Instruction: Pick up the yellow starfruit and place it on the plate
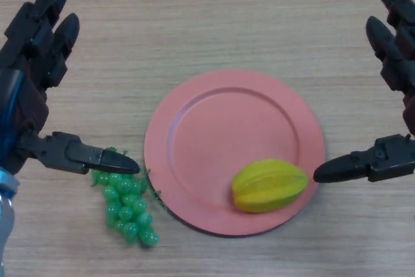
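A pink plate (194, 128) sits in the middle of the wooden worktop (207, 17). The yellow starfruit (270, 185) lies on the plate, on its near right part close to the rim, and is the only thing the plate holds. A bunch of green grapes (126, 205) lies on the worktop just beside the plate's left edge. The left hand (32, 69) shows at the left with fingers straight, released, its thumb tip over the grapes. The right hand (395, 63) shows at the right, likewise released, its thumb tip near the starfruit.

The left hand (32, 63) and right hand (395, 69) are cut by the edges.
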Available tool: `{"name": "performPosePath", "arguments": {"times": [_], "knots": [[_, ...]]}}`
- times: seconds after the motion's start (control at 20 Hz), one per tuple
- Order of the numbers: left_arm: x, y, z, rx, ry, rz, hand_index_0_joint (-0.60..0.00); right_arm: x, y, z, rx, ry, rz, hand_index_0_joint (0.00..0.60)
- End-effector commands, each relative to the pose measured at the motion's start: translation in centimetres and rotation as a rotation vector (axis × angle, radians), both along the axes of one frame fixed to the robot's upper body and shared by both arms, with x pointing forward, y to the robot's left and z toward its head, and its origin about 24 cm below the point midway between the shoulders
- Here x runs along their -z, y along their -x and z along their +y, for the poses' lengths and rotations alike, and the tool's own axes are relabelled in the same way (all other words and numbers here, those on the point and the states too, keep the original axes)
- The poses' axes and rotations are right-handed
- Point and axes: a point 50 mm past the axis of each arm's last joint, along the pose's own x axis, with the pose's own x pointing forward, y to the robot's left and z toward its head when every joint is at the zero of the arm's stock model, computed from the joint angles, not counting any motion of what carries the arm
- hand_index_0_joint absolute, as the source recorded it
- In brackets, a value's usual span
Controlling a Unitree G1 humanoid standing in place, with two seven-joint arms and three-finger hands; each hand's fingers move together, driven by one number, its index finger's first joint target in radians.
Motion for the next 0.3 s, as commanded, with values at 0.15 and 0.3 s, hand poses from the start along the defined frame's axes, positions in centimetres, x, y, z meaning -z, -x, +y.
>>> {"name": "performPosePath", "arguments": {"times": [0.15,0.3], "knots": [[-3.21,0.92,0.40,-0.012,-0.058,-0.205,0.000,-2.54,1.11,-0.24,-0.018,0.007,-0.191,0.000],[-3.29,0.90,0.52,-0.027,-0.065,-0.215,0.000,-2.65,1.35,-0.28,-0.021,0.014,-0.185,0.000]]}}
